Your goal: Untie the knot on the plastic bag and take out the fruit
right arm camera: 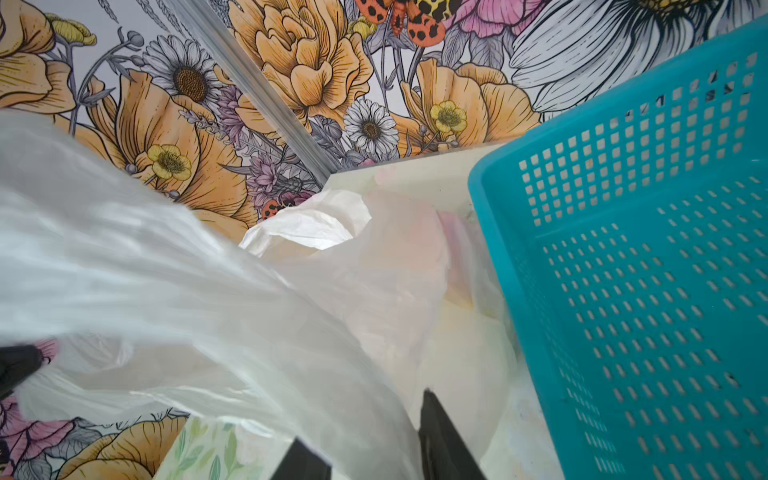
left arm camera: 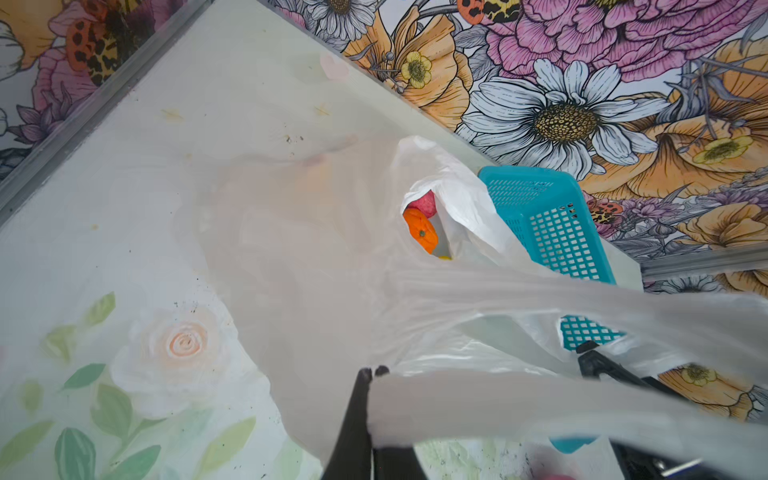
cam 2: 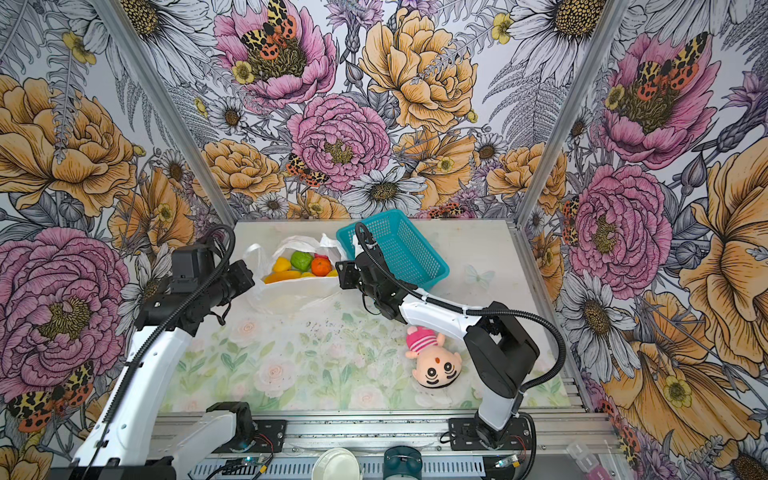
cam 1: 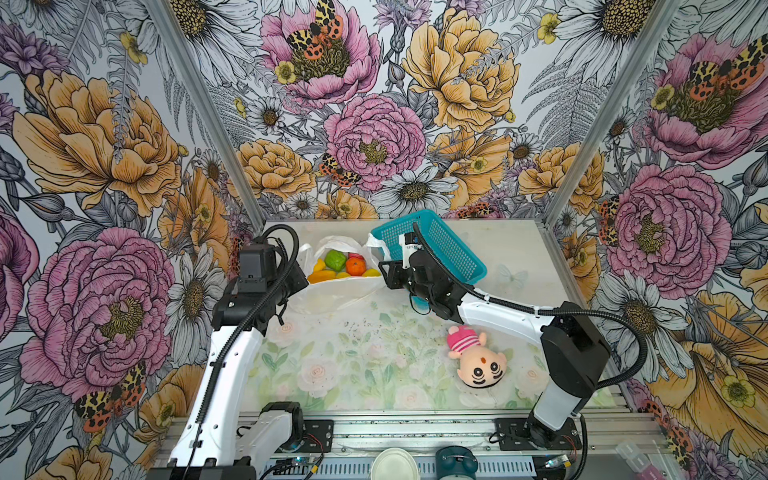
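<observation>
The left gripper (left arm camera: 370, 371) is closed on a handle strip of the plastic bag (cam 1: 332, 293). The right gripper (right arm camera: 363, 417) is seen with jaws apart, bag film lying slack between them. The bag's mouth is spread between both grippers, and the fruit (cam 1: 347, 266) is exposed inside, well below both. A basket (cam 1: 451, 249) stands just beside the bag's right edge. Bare table (cam 1: 353, 353) is left in front, with the doll (cam 1: 478, 361) well apart.

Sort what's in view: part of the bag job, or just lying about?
Job: plastic bag; toy fruit inside it; left gripper, pinching the bag; right gripper, fingers apart at the bag.
Lying about: teal mesh basket; pink-striped plush doll.
</observation>
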You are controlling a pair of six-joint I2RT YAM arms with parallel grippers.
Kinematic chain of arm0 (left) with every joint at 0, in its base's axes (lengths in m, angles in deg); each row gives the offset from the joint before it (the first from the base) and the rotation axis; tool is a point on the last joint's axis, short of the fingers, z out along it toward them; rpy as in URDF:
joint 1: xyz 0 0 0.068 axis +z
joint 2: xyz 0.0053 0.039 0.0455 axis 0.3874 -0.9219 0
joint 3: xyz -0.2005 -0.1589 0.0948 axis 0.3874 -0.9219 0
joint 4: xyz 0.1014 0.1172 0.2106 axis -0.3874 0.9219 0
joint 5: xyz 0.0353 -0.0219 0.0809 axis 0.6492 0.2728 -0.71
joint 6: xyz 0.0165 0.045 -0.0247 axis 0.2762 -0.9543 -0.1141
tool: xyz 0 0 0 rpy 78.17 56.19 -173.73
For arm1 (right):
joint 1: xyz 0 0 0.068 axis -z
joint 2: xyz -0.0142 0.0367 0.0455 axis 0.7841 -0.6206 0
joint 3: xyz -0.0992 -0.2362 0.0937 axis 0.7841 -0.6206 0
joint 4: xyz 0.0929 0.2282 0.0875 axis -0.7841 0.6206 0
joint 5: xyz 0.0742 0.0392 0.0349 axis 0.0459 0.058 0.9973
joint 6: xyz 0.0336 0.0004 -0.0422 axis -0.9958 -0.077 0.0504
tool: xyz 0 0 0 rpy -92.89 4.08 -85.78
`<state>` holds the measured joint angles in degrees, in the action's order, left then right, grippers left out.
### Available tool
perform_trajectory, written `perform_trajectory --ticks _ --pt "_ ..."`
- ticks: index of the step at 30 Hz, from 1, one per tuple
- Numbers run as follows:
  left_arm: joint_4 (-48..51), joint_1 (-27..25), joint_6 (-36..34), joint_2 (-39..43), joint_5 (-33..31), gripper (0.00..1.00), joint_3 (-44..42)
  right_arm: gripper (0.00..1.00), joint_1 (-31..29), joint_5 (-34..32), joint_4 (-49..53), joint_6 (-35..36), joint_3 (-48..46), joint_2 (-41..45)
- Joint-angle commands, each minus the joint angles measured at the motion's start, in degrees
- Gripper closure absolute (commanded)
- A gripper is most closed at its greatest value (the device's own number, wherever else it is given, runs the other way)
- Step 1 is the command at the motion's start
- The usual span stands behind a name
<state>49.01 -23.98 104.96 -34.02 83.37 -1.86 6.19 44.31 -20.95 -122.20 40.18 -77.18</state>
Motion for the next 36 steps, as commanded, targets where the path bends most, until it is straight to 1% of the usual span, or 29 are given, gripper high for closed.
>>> perform_trajectory --ticks 1,2,3,6,8,11,16,19,24,25,26,27,28,29,30,31,32,33,34,36 --pt "-1.89 -2.79 3.10 6.74 -3.21 1.00 -5.37 0.36 -1.38 -0.09 -2.47 1.89 -0.75 7.51" --pt "-1.86 -4.23 3.77 8.54 -4.04 1.00 -7.36 0.25 -1.62 0.41 0.00 4.01 -0.22 8.93" --pt "-1.81 -5.46 4.25 9.97 -4.71 1.00 -9.25 0.18 -1.92 0.78 3.28 6.29 0.95 10.13" --pt "-0.78 -7.97 4.89 13.31 -6.83 1.00 -13.05 0.08 -2.71 1.40 12.51 12.35 4.88 12.62" --pt "-0.08 -8.30 4.88 15.03 -7.57 1.00 -14.52 0.01 -2.96 2.17 14.66 15.57 5.54 13.65" --pt "0.04 -9.31 5.58 16.51 -7.54 1.00 -15.22 0.01 -2.98 1.06 16.13 19.05 6.42 13.92" --pt "0.65 -11.51 5.54 16.42 -8.62 1.00 -14.99 0.00 -2.82 -3.92 19.99 23.16 9.95 12.01" --pt "0.70 -12.58 5.71 16.48 -9.14 1.00 -15.17 0.01 -2.32 -7.25 22.39 24.29 12.64 9.51" --pt "1.02 -13.03 5.85 17.13 -10.21 1.00 -14.89 0.01 -0.34 -7.67 23.18 25.00 17.02 3.56" --pt "1.24 -13.11 5.86 17.26 -10.41 1.00 -14.78 0.00 1.58 -7.47 23.53 24.92 18.52 1.96" --pt "1.25 -13.07 5.88 17.23 -10.51 1.00 -14.69 0.02 2.17 -7.45 24.00 24.77 19.93 0.60" --pt "1.39 -13.05 5.80 17.18 -10.44 1.00 -14.52 0.09 2.45 -7.32 24.15 24.64 21.00 -0.39" --pt "1.55 -13.05 5.78 17.01 -10.39 1.00 -14.22 0.24 2.64 -6.63 24.09 24.77 21.87 -1.16" --pt "1.77 -13.05 5.63 16.75 -10.35 1.00 -13.85 0.50 2.65 -5.72 24.15 24.79 22.75 -1.59" --pt "1.90 -13.00 5.46 16.50 -10.35 1.00 -13.39 0.72 2.57 -5.05 24.11 24.74 23.21 -1.77" --pt "2.23 -12.97 5.11 16.27 -10.32 1.00 -12.67 0.89 2.41 -4.90 24.15 24.39 23.45 -1.57" --pt "2.57 -12.96 4.58 15.90 -10.35 1.00 -11.57 1.00 2.15 -5.01 24.11 24.11 23.38 -1.16" --pt "3.22 -12.83 3.84 15.49 -10.43 1.00 -10.22 1.00 1.83 -5.57 24.10 23.83 23.04 -0.70" --pt "4.30 -12.64 2.91 14.98 -10.58 0.95 -7.93 1.00 1.36 -6.45 24.04 23.50 22.26 0.31" --pt "7.24 -12.27 1.15 13.76 -11.36 0.78 -2.18 1.00 0.34 -7.49 23.95 22.98 20.21 2.56"
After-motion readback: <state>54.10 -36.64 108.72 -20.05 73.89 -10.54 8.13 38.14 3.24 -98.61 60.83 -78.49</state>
